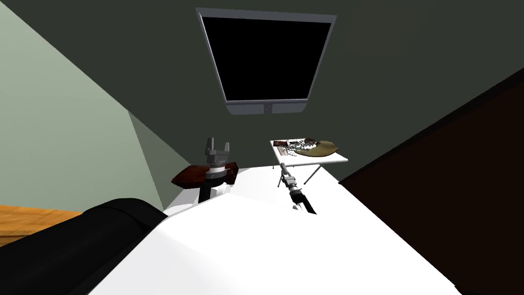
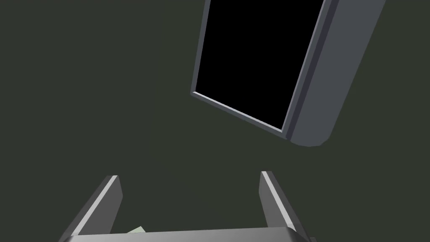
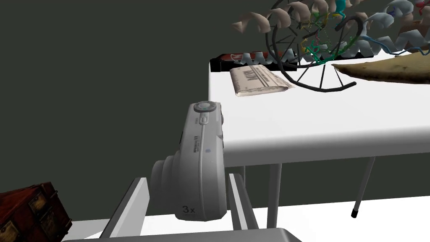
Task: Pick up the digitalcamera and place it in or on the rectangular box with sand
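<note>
A light grey digital camera [image 3: 201, 164] marked "3x" stands upright between my right gripper's [image 3: 187, 182] fingers, which are shut on its sides. It hangs just off the near left corner of a small white table [image 3: 315, 117]. At the table's far right lies a tan, sand-coloured flat shape [image 3: 386, 69]; its box walls are not clear. In the head view my right gripper [image 1: 282, 167] reaches toward that table [image 1: 312, 159] and the tan shape [image 1: 320, 148]. My left gripper [image 1: 217, 143] stands open, pointing up at the wall, fingers [image 2: 111, 193] wide apart.
On the table lie a folded newspaper [image 3: 258, 80], a dark wire model with coloured ribbons [image 3: 319, 46] and a dark red flat box [image 3: 229, 59]. A dark red wooden chest [image 1: 197, 175] sits under my left arm. A black rounded bulk [image 1: 77, 246] lies at my left.
</note>
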